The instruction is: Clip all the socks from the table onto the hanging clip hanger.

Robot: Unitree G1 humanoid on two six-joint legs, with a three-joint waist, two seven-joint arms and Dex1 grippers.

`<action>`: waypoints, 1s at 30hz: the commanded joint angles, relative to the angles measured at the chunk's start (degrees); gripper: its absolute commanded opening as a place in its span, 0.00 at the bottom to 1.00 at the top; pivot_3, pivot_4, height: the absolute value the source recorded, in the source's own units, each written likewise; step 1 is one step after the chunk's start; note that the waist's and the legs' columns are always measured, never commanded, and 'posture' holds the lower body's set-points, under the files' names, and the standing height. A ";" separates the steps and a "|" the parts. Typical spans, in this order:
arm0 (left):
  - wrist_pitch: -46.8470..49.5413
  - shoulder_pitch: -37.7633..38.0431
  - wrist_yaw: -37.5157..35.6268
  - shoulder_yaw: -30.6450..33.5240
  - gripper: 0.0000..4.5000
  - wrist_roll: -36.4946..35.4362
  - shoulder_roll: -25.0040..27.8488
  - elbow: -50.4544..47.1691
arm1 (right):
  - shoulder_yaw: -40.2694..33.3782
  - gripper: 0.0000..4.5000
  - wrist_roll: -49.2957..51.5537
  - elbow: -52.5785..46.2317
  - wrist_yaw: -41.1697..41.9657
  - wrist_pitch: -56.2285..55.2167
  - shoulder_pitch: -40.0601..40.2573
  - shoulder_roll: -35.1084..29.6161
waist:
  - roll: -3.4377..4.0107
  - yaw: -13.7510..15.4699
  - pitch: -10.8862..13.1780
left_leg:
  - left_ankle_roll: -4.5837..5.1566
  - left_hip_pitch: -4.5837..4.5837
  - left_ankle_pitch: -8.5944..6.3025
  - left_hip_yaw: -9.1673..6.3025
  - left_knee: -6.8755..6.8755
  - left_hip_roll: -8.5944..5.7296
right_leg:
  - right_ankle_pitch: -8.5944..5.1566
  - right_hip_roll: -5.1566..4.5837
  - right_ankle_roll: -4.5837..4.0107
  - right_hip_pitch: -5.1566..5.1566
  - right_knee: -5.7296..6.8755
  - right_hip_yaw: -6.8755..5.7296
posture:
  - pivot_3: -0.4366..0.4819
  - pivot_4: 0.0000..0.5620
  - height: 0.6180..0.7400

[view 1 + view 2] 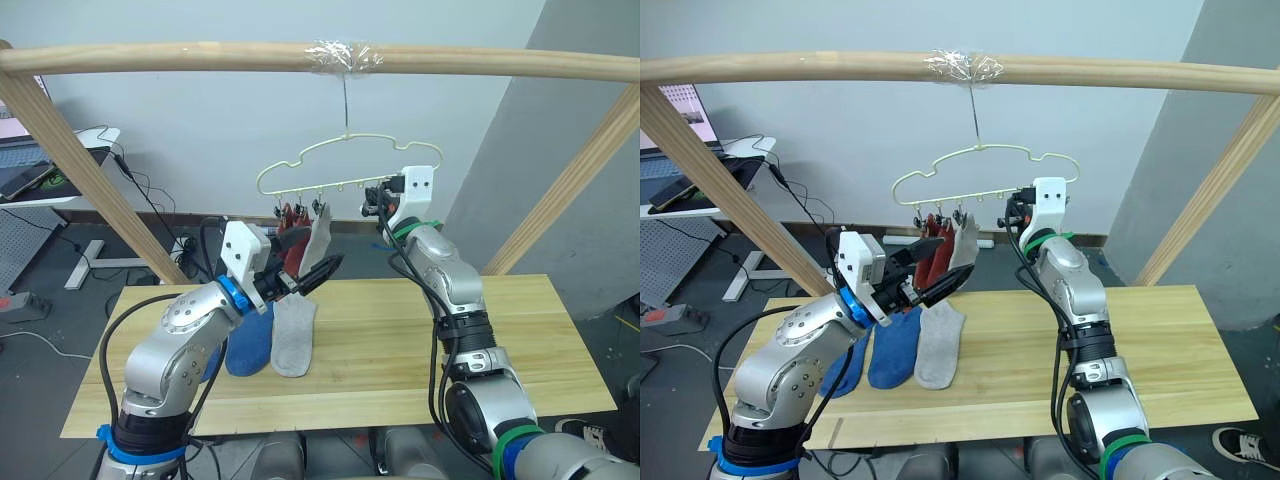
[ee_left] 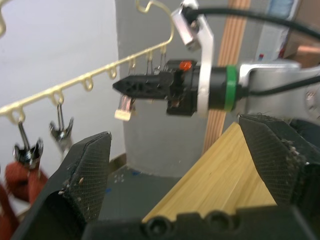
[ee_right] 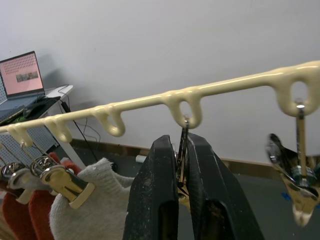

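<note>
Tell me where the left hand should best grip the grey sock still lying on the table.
Probably at the cuff end of the grey sock, the end nearest the clip hanger, coming from above. It lies flat on the table beside a blue sock, so a pinch at the open edge lifts it clear.

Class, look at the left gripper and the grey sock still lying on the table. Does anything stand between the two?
Nothing visible does. The left gripper, open, hangs above the table, and the grey sock lies uncovered just below it, beside a blue sock.

right hand (image 3: 182, 165) blocking clip hanger (image 1: 985, 165), table (image 1: 1160, 340) open
</note>
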 commanded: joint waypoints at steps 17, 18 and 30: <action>-20.01 -10.60 2.10 -11.88 1.00 27.76 -7.55 53.88 | -0.90 0.00 3.55 -16.72 -0.36 14.15 2.69 -3.45 | 0.12 -0.59 0.06 | 0.01 0.03 0.00 0.01 -0.02 0.00 | -0.09 0.02 0.06 0.00 0.03 0.00 | 0.38 0.27 1.00; -20.71 -10.98 1.37 -12.66 1.00 28.83 -7.42 55.54 | -1.08 0.00 3.51 -16.71 -0.42 14.22 2.65 -3.58 | 0.12 -0.71 0.05 | 0.01 0.02 0.00 0.01 -0.02 0.00 | -0.10 0.02 0.07 0.00 0.02 0.00 | 0.38 0.27 1.00; -26.66 -9.43 -0.61 -15.50 0.55 35.46 -5.53 58.84 | -2.81 0.00 4.14 -15.93 -1.17 14.35 1.82 -4.04 | 0.13 -1.73 0.05 | 0.04 0.18 0.02 0.01 -0.03 0.00 | -0.11 0.01 0.09 0.09 0.10 0.02 | 0.37 0.29 1.00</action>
